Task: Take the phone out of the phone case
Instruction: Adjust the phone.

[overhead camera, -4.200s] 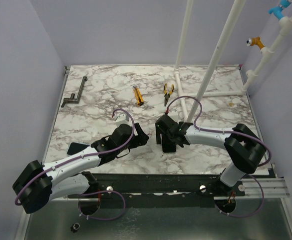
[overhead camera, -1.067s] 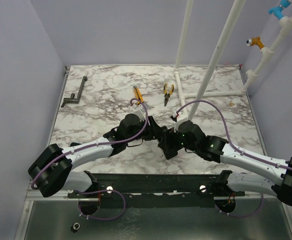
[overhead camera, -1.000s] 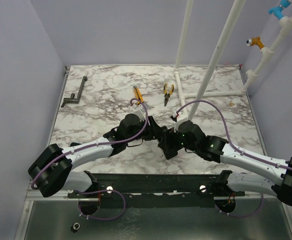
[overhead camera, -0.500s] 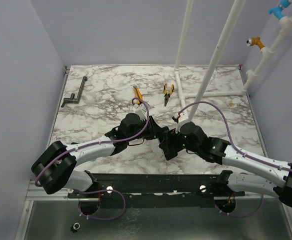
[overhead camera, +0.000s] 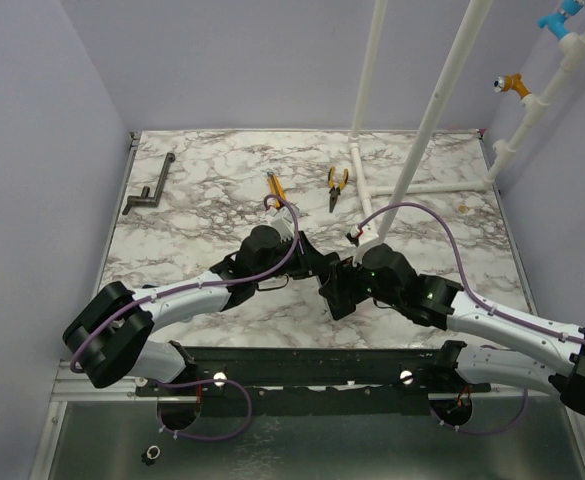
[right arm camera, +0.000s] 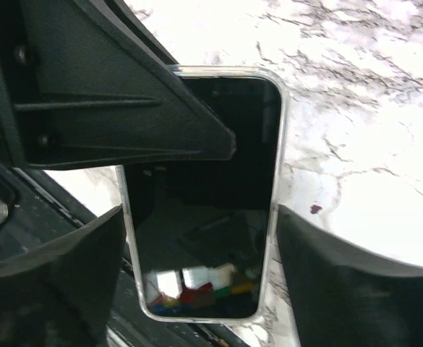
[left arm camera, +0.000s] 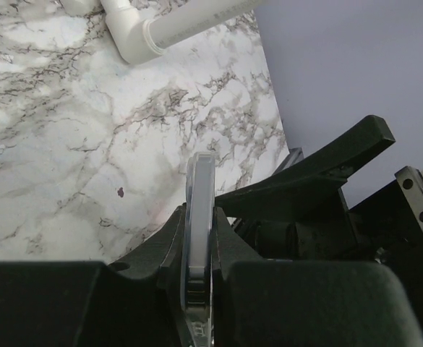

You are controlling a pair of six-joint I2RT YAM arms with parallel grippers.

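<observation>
Marble table [overhead camera: 172,230] spreads under both my arms, with white pipes [overhead camera: 432,110] rising off its far side. My two grippers meet above its near middle.

My left gripper [left arm camera: 199,217] is clamped on the phone [left arm camera: 200,181], one finger flat on each face. In that wrist view the phone stands edge-on between them, lifted clear of the marble. My right gripper [right arm camera: 200,217] stands spread wide, with a finger just beside each long edge. I cannot tell whether either one touches. The clear case [right arm camera: 278,144] wraps the phone all round, so nothing is out yet.

As I judge it, my left pinch squeezes screen and case back together, which would lock the phone in if I simply pulled. I'd do better to catch only the thin rim at one corner with a right fingertip and peel that lip outward. From there I could work along the edge while my left holds steady. The surfaces look glossy, so I'd go slowly: a slip could drop the phone onto the marble.
</observation>
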